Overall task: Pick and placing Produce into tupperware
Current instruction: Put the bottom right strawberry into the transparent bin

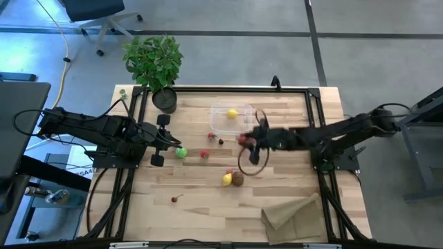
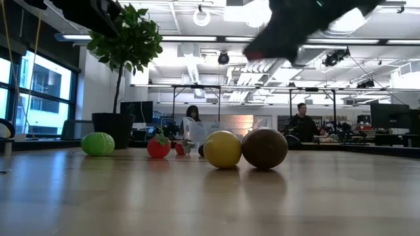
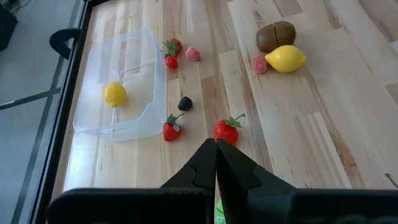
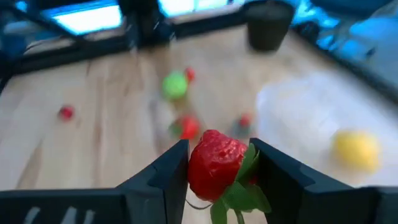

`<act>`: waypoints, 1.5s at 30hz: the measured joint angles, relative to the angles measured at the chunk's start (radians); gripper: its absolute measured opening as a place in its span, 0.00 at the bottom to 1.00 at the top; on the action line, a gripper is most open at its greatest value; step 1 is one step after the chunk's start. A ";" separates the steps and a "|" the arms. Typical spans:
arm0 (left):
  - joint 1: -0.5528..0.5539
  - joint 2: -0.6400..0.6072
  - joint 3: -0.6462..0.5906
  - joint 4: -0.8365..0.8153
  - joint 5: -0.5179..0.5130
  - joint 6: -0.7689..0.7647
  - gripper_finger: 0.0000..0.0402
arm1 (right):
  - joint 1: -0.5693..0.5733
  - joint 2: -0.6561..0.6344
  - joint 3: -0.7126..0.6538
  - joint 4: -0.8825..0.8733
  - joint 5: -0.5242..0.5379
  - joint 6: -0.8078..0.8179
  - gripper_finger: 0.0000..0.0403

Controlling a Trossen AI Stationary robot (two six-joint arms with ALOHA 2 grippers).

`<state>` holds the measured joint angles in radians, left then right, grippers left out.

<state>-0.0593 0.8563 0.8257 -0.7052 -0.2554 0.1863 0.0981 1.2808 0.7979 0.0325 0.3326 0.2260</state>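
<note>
The clear tupperware (image 1: 232, 119) (image 3: 124, 81) lies on the table's far half with one yellow lemon (image 1: 232, 113) (image 3: 114, 94) in it. A second lemon (image 1: 226, 179) (image 2: 222, 149) and the brown kiwi (image 1: 237, 178) (image 2: 264, 148) touch on the bare wood. The green lime (image 1: 181, 153) (image 2: 98, 143) lies just before my left gripper (image 1: 172, 143) (image 3: 216, 144), which is shut and touches nothing. Small red berries (image 3: 227, 131) are scattered near the tupperware. My right gripper (image 1: 243, 140) (image 4: 217, 149) hovers beside the tupperware's near right corner, shut on a strawberry. My right gripper pinches a red strawberry (image 4: 214, 165) between its two fingers (image 4: 171, 165), one on each side of the red body. The green leaf end hangs below the fingers. The berry is lifted clear of the table.
A potted plant (image 1: 156, 62) stands at the far left corner. A tan paper bag (image 1: 294, 218) lies at the near right corner. A lone berry (image 1: 174, 199) sits on the near left boards. People stand in the room beyond the table.
</note>
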 joint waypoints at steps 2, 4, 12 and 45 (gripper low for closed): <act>0.000 0.000 0.000 0.000 0.000 0.000 0.01 | -0.047 0.009 0.108 -0.099 0.000 -0.029 0.37; 0.000 0.000 0.000 0.000 0.000 0.000 0.01 | -0.096 0.041 0.216 -0.194 -0.001 -0.051 0.37; 0.000 0.000 0.000 0.000 0.000 0.000 0.01 | -0.295 0.328 0.649 -0.650 -0.115 -0.040 0.37; 0.000 0.000 0.000 0.000 0.000 0.000 0.01 | -0.434 0.853 0.921 -0.955 -0.339 0.111 0.37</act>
<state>-0.0593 0.8566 0.8257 -0.7054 -0.2554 0.1862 -0.3363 2.1340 1.7191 -0.9227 -0.0066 0.3373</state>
